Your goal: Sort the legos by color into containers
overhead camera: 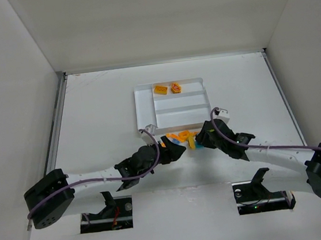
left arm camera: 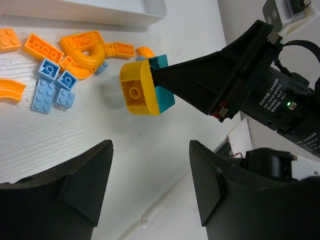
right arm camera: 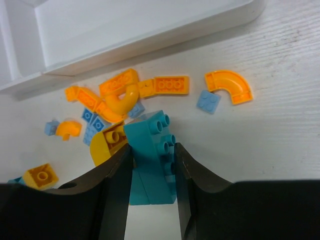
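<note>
My right gripper (right arm camera: pixel 153 151) is shut on a teal brick (right arm camera: pixel 150 137) with a yellow curved brick (right arm camera: pixel 106 145) stuck to its side, held just above the table. In the left wrist view the same yellow brick (left arm camera: pixel 136 89) and teal brick (left arm camera: pixel 164 97) hang from the right fingers (left arm camera: pixel 210 82). My left gripper (left arm camera: pixel 150 180) is open and empty, close beside them. Loose orange and light blue legos (right arm camera: pixel 120 92) lie in front of the white tray (right arm camera: pixel 150 37). Two orange legos (overhead camera: pixel 167 88) sit in the tray's far section.
The tray (overhead camera: pixel 145 107) stands at the table's middle, its long sections running left to right. The lego pile (overhead camera: pixel 182 136) lies between both grippers at the tray's near edge. An orange arc (right arm camera: pixel 229 86) lies apart to the right.
</note>
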{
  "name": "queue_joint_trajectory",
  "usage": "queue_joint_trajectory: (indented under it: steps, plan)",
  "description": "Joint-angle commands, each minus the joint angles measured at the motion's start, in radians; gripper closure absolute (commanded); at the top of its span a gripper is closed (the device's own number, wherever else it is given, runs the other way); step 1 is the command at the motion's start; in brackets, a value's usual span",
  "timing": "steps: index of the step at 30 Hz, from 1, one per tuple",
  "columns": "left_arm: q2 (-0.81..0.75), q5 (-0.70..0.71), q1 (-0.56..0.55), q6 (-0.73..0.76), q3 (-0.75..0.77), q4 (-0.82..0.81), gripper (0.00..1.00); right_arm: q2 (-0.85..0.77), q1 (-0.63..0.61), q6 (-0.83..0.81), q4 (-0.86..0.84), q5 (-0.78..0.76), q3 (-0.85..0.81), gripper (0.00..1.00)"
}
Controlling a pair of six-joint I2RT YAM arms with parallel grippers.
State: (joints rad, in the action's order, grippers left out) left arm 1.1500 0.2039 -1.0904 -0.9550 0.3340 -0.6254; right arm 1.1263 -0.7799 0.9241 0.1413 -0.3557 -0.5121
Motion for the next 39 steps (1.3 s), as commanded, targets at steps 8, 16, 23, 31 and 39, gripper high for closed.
queue_joint_trajectory:
  steps: [8, 16, 23, 31, 39]
  plan:
    - [0.119, -0.001, 0.034, -0.106, -0.038, -0.273, 0.40, -0.026, -0.008, 0.033, -0.152, 0.123, -0.083, 0.66]
    - [0.125, 0.017, 0.060, -0.076, -0.035, -0.303, 0.41, -0.025, -0.014, 0.036, -0.170, 0.149, -0.085, 0.66]
    - [0.143, 0.015, 0.090, -0.041, -0.030, -0.309, 0.43, -0.046, -0.014, 0.036, -0.170, 0.193, -0.086, 0.66]
    - [0.154, 0.006, 0.100, -0.005, -0.021, -0.355, 0.45, -0.049, -0.014, 0.036, -0.174, 0.244, -0.092, 0.66]
    - [0.155, -0.015, 0.100, -0.005, -0.013, -0.375, 0.57, -0.023, -0.012, 0.045, -0.219, 0.305, -0.088, 0.66]
